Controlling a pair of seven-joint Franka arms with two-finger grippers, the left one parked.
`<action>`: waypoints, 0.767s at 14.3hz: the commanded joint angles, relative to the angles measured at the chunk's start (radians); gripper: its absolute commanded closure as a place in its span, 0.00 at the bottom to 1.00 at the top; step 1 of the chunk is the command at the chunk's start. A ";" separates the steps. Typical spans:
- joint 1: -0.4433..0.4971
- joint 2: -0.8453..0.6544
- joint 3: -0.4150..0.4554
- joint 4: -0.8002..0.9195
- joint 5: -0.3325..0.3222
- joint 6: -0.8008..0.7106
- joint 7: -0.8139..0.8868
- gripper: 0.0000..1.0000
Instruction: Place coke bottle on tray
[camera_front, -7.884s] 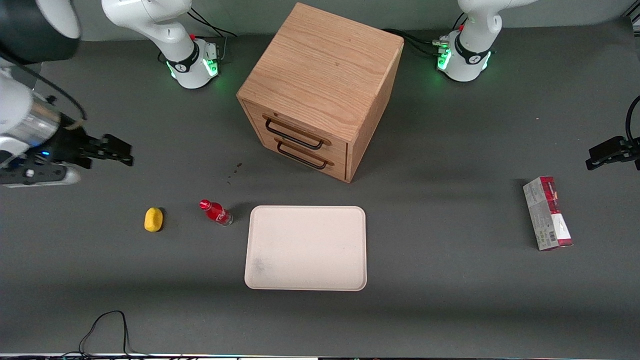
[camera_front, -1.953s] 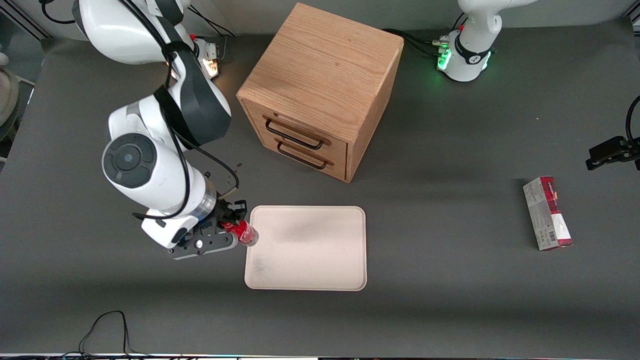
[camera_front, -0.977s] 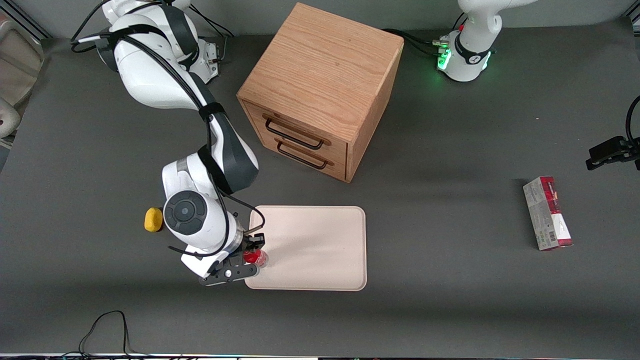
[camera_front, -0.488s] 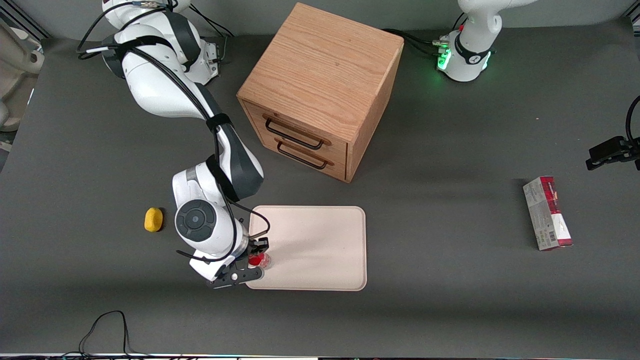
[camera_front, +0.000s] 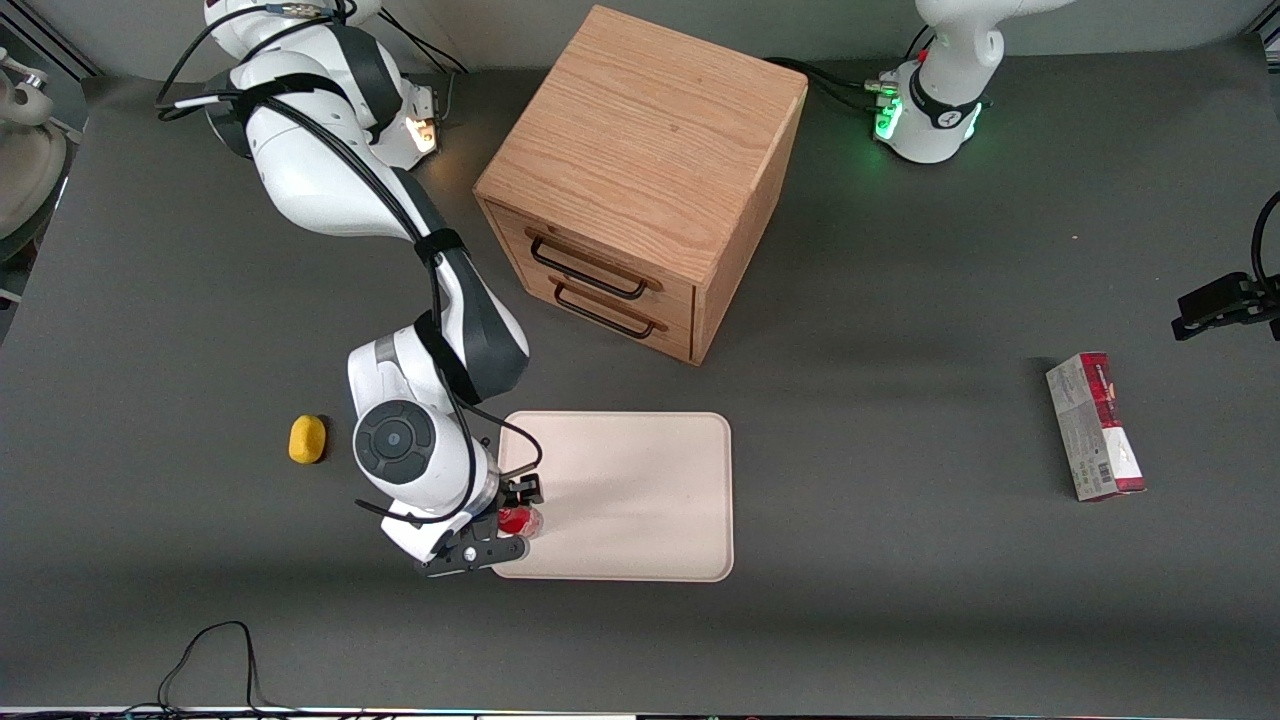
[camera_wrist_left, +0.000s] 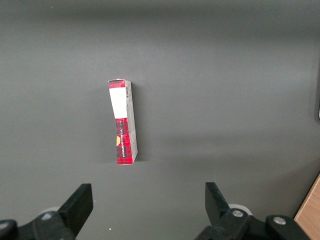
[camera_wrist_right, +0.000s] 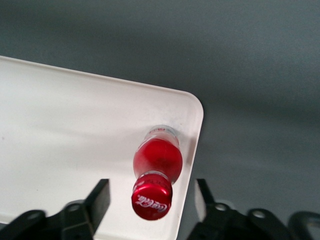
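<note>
The coke bottle (camera_wrist_right: 156, 165) stands upright on the tray (camera_wrist_right: 75, 115), close to the tray's rounded corner nearest the front camera at the working arm's end. Its red cap points up at the wrist camera. My gripper (camera_wrist_right: 151, 192) hangs straight above it, open, and both black fingers (camera_wrist_right: 100, 200) stand clear of the cap with a gap on each side. In the front view the coke bottle (camera_front: 519, 520) shows as a small red spot under the gripper (camera_front: 520, 515), just inside the rim of the pale cream-pink tray (camera_front: 640, 500).
A wooden drawer cabinet (camera_front: 640, 180) stands farther from the front camera than the tray. A yellow lump (camera_front: 307, 439) lies beside my arm on the grey table. A red-and-grey carton (camera_front: 1095, 425) lies toward the parked arm's end, and the left wrist view shows that carton (camera_wrist_left: 124, 122) too.
Over the last two seconds the gripper carried the bottle from beside the tray's edge onto its near corner. Since half a second ago the arm has barely shifted.
</note>
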 joint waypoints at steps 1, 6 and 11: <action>0.014 -0.038 0.000 0.006 -0.009 -0.015 0.052 0.00; 0.019 -0.204 0.000 -0.014 -0.003 -0.280 0.069 0.00; -0.023 -0.385 -0.014 -0.034 -0.014 -0.544 0.060 0.00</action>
